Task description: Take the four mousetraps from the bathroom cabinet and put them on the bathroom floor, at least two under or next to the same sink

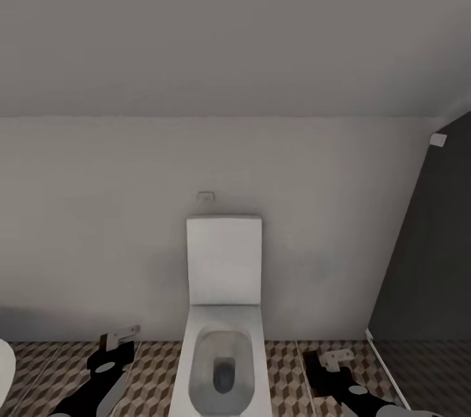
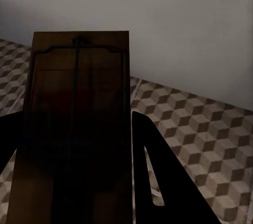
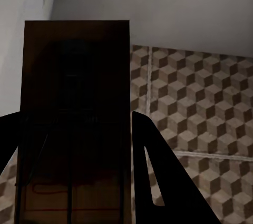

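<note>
A: Status of the grippers?
B: The left gripper (image 2: 79, 182) is gripping one mousetrap (image 2: 76, 118); the right gripper (image 3: 79, 182) is gripping another mousetrap (image 3: 74, 129).
A: Progress?
B: Both are hanging above the bathroom floor (image 1: 288, 371), unplaced, beside a toilet (image 1: 222, 345).

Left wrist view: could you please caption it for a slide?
Left gripper holding a mousetrap above the bathroom floor.

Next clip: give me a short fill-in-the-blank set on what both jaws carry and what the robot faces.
1. The fixture straight ahead of the robot is a white ____.
2. Each wrist view shows a brown wooden ____ held between the jaws.
3. The bathroom floor tiles carry a 3D-____ pattern.
4. The toilet lid is ____.

Missing words: toilet; mousetrap; cube; up

The left gripper and right gripper flank the toilet.
</note>
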